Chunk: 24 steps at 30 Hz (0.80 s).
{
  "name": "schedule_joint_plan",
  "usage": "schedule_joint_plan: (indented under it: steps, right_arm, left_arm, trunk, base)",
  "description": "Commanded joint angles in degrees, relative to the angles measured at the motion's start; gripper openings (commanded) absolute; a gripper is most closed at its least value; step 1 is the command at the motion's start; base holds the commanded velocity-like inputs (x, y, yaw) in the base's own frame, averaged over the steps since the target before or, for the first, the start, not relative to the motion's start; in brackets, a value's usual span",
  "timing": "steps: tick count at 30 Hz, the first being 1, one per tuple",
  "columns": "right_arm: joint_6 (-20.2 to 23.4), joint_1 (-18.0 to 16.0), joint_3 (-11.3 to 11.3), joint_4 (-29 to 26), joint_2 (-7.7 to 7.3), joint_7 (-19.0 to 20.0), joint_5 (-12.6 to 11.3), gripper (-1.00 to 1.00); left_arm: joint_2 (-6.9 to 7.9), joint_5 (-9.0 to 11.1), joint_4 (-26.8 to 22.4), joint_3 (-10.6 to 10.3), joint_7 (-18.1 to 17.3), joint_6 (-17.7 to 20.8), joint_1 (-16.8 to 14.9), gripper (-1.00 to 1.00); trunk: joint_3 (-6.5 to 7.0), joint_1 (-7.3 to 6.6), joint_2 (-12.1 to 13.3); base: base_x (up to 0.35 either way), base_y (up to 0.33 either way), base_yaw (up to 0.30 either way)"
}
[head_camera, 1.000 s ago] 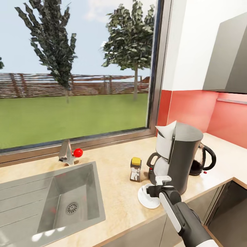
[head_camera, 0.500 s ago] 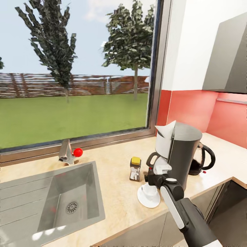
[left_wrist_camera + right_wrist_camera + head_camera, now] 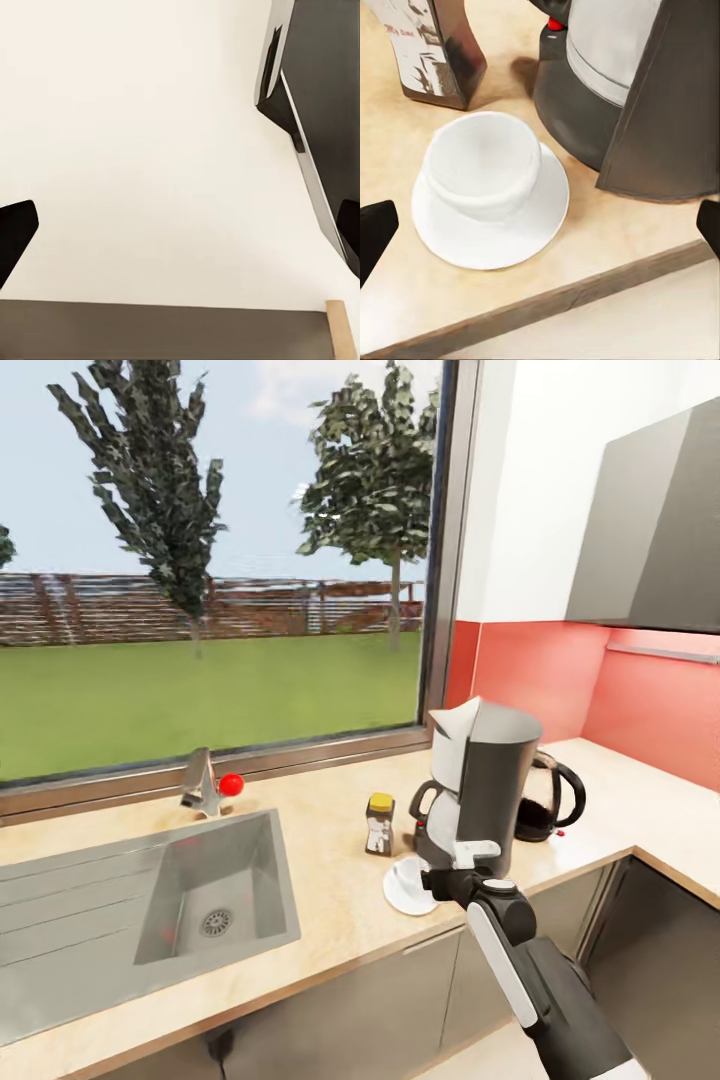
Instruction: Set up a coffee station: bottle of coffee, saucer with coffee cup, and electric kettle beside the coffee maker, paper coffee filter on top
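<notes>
The dark coffee maker [image 3: 482, 788] stands on the countertop [image 3: 330, 840] with a white paper filter [image 3: 455, 732] sticking out of its top. The electric kettle [image 3: 545, 797] is just behind it to the right, and the yellow-capped coffee bottle [image 3: 379, 824] to its left. In front, the white cup [image 3: 407, 875] sits on the saucer [image 3: 410, 900]. In the right wrist view the cup [image 3: 484, 161] rests on the saucer [image 3: 491, 229], close to the bottle [image 3: 431, 49] and the maker [image 3: 637, 90]. My right gripper [image 3: 432, 880] [image 3: 540, 232] hovers open just short of the saucer. My left gripper [image 3: 180, 229] is open over a pale surface.
A steel sink [image 3: 215, 880] with a faucet [image 3: 205, 785] lies at the left under a big window. A grey hood [image 3: 650, 530] hangs at the upper right over a red backsplash. The counter's front edge [image 3: 547, 304] runs under my right gripper.
The camera has pulled back, so the whole picture shifted. My right gripper has drawn back from over the cup and saucer towards the counter's front edge, leaving them in place.
</notes>
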Motion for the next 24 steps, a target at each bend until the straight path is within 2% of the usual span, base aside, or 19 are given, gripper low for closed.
schedule_joint_plan:
  steps: [1, 11, 13, 14, 17, 18, 20, 24]
  right_arm:
    - [0.1, 0.0, 0.1, 0.0, -0.05, -0.6, -0.6, 1.0]
    - [0.0, 0.0, 0.3, 0.2, -0.28, -0.5, -0.6, 1.0]
    - [-0.2, 0.1, 0.3, 3.1, -0.42, -0.4, -0.4, 1.0]
    - [-0.7, 0.5, 0.3, 7.2, -0.41, -0.3, -0.5, 1.0]
    - [-3.0, 0.8, 0.3, 12.9, -0.35, -0.2, -0.6, 1.0]
    - [-4.8, 0.8, 0.3, 15.0, -0.37, -0.2, -0.6, 1.0]
    - [-11.4, 0.9, 0.4, 21.7, -0.36, -0.2, -0.5, 1.0]
    - [-18.5, 0.9, 0.5, 31.7, -0.17, -0.1, -0.5, 1.0]
  left_arm:
    - [-0.01, 0.5, 0.1, -0.4, 0.1, -0.3, 0.0, 1.0]
    - [-0.07, 0.6, 0.0, -0.5, 0.1, -0.4, 0.0, 1.0]
    - [-0.07, 0.5, -0.1, -0.5, 0.1, -0.4, -0.2, 1.0]
    - [-0.09, 0.6, -1.2, -0.5, 0.1, -0.5, -0.2, 1.0]
    - [-0.13, 0.6, -3.6, -0.4, 0.1, -0.4, -0.3, 1.0]
    - [-0.23, 0.6, -4.3, -0.4, 0.1, -0.4, -0.3, 1.0]
    - [-0.78, 0.4, -5.4, -0.6, 0.0, -0.4, -0.3, 1.0]
    - [-1.24, 0.2, -6.4, -0.7, -0.4, -0.5, -0.4, 1.0]
  trunk:
    - [-0.01, -0.01, 0.0]
    - [-0.01, -0.01, 0.0]
    - [-0.01, -0.01, 0.0]
    - [-0.01, -0.01, 0.0]
    - [-0.01, -0.01, 0.0]
    - [-0.01, -0.01, 0.0]
    - [-0.01, -0.01, 0.0]
    - [-0.01, -0.01, 0.0]
  base:
    - [-0.321, -0.004, 0.0]
    - [-0.331, -0.001, 0.0]
    - [-0.102, 0.0, 0.0]
    - [-0.037, 0.0, 0.0]
    - [-0.017, 0.0, 0.0]
    - [-0.008, 0.0, 0.0]
    - [-0.002, 0.0, 0.0]
    - [0.0, 0.0, 0.0]
